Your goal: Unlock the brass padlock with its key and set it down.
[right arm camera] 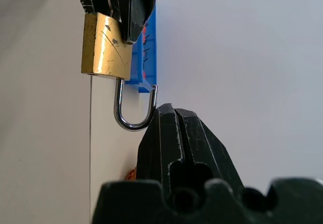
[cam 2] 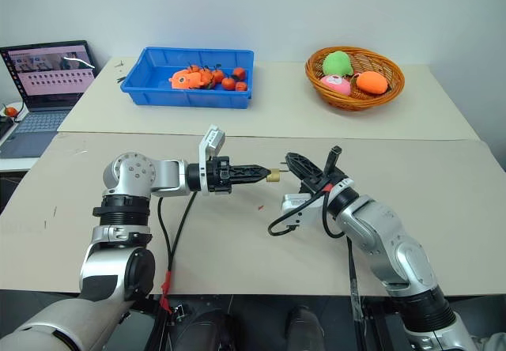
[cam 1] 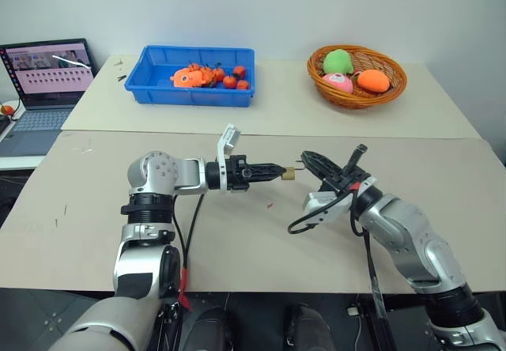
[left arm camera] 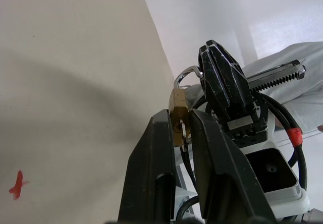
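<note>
One brass padlock (left arm camera: 178, 114), left jaws clamping it; four orange fruits (cam 1: 231, 79).

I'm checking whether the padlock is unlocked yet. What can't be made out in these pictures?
- The key: left wrist view, hidden between the left gripper fingers if it is there.
- Keyhole: head views, too small.
</note>
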Robot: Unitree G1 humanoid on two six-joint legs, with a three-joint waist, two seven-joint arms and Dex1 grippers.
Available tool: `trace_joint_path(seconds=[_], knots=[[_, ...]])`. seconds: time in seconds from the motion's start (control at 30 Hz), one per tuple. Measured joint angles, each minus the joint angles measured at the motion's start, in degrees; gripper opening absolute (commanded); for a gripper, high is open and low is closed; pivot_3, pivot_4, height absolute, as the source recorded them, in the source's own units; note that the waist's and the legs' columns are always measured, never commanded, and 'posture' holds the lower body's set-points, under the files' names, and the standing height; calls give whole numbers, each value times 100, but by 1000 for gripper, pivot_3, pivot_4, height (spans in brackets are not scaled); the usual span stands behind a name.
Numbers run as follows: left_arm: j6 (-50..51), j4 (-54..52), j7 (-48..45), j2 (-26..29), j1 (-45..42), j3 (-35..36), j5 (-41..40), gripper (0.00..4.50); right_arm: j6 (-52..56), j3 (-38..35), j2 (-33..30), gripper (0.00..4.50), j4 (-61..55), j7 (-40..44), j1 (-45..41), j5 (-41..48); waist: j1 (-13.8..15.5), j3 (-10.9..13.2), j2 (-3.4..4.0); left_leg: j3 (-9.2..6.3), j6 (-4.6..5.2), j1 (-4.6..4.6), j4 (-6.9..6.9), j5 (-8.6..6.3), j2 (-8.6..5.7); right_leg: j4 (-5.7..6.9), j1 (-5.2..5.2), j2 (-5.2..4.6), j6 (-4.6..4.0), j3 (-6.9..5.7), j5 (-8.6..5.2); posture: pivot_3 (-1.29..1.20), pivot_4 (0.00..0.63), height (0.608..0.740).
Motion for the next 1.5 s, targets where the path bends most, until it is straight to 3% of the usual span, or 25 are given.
trace_joint_path(seconds=[0.5, 0.8, 1.03, 1.5], knots=[[-57, 43, -24, 3, 0, -33, 1, 311, 150, -85, -81, 22, 117, -5, -38, -9, 0, 0, 0, 0, 0, 0, 0, 0, 0, 0, 0, 0, 0, 0, 0, 0, 150, 692], [-133, 139, -49, 20, -4, -33, 4, 311, 26, -584, -573, 22, 113, 32, 217, 398, 9, 0, 0, 0, 0, 1, -6, 0, 0, -4, 0, 0, 0, -1, 0, 0, 150, 692], [-177, 151, -50, 27, -7, -35, 4, 311, -285, -171, -443, 22, -505, 426, 565, 723, -19, 0, -1, 1, 0, 8, -3, 0, 2, -1, 4, 0, 9, 2, -5, 0, 150, 692], [-201, 138, -58, 103, -7, -86, 3, 311, -303, 25, -232, 22, 183, 367, -257, 592, 6, 1, -1, 0, 0, 7, -5, 0, 0, -4, 6, 0, -1, 0, 0, 0, 150, 692]])
